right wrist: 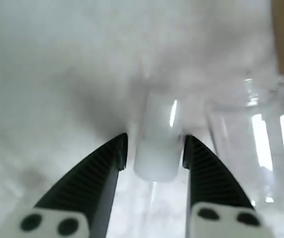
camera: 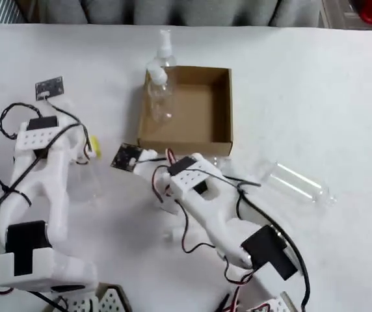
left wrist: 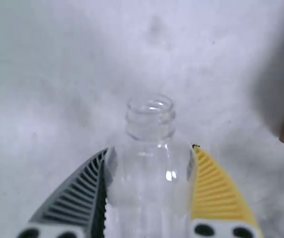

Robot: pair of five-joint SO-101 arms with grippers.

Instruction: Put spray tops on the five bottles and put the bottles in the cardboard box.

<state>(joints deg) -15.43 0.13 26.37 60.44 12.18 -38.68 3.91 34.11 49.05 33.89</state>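
Capping step. My left fingers clamp an open bottle on the tabletop, left of the box; my right fingers pinch a spray top. Next: line top over neck w/ tube in, twist.

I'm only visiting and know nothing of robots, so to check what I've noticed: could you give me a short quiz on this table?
1. True or false: the bottle held in the left claw already wears a spray top.
2. What does the right claw grip? A) a white spray top B) a yellow sponge C) a cardboard lid
3. Fill in: in the high view, the clear bottle to the right of the cardboard box lies on its ____.

Key: 1 false, its neck is open; 2 A; 3 side.
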